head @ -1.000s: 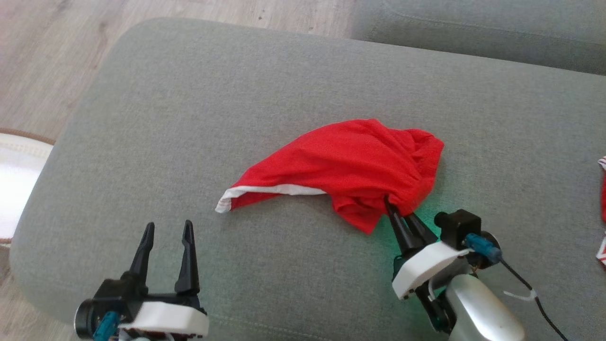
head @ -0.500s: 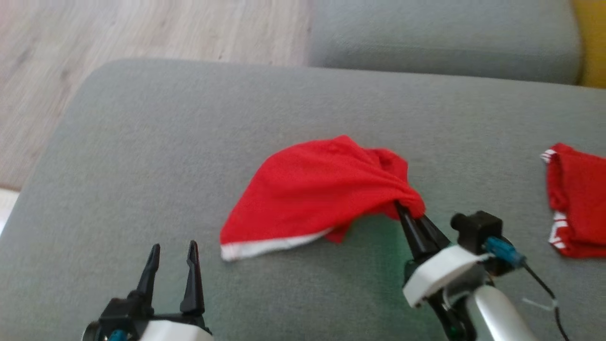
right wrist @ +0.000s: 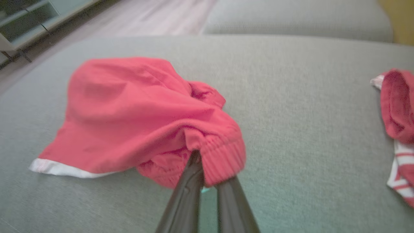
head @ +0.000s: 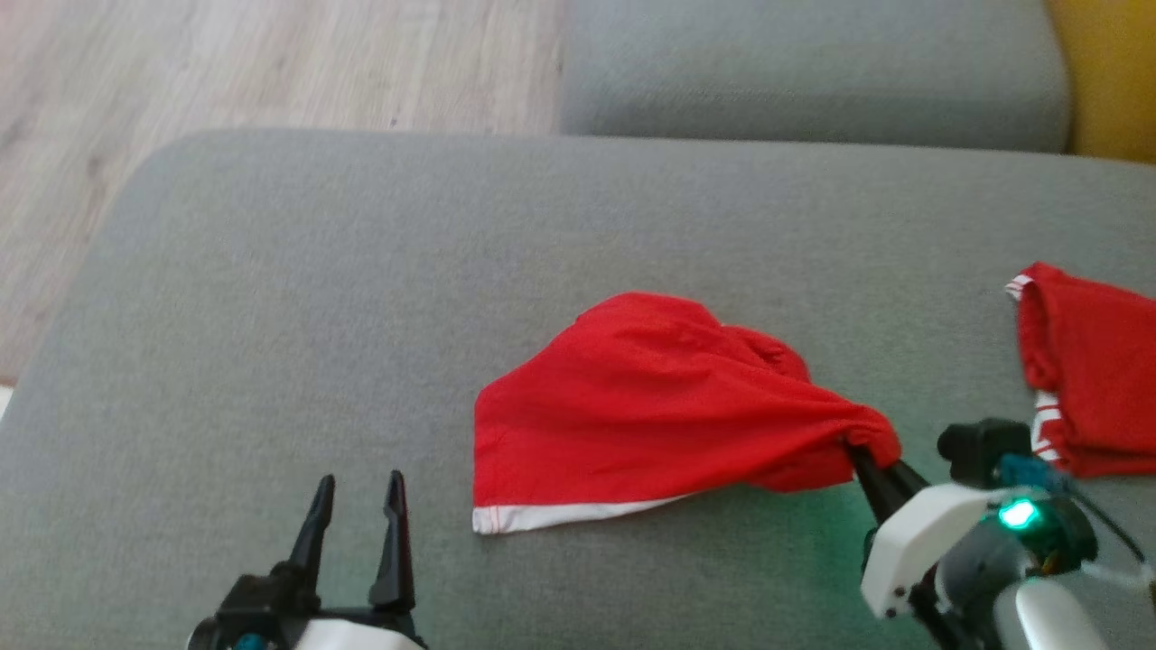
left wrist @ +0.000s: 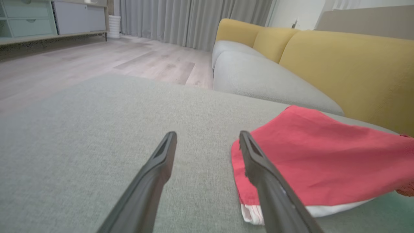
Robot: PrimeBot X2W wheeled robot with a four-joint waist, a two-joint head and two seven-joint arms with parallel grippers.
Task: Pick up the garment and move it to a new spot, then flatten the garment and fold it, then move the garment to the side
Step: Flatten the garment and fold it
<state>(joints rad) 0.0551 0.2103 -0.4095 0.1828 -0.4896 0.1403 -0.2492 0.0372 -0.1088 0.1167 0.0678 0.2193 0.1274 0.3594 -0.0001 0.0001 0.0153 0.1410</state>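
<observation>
1. Nearest me on the right, the right gripper [head: 865,462] is clamped tight on a bunched, ribbed edge of the red garment [head: 632,415]. The garment lies mid-cushion on the grey sofa seat [head: 271,316], with its pinched end raised a little. I'd judge this to be the carry to a new spot. The pinch wants to be firm, though the fingertips are buried in cloth and I can't quite tell how many layers they have.
2. To the left of the pinch, the white-trimmed hem [head: 578,513] trails on the seat. Lifting higher before travelling would probably stop it dragging and rolling under.
3. Off to the right lies a second red garment [head: 1084,361], well apart from the first. The put-down spot should be away from it, with room all round for flattening.
4. As for pose, the right forearm comes in low from the near right corner, its fingers angled up and leftward into the cloth.
5. The left gripper [head: 358,487] hovers low over bare seat at the near left, fingers spread wide and holding nothing. It points away toward the far cushion [head: 813,72] and the wooden floor [head: 226,63].
</observation>
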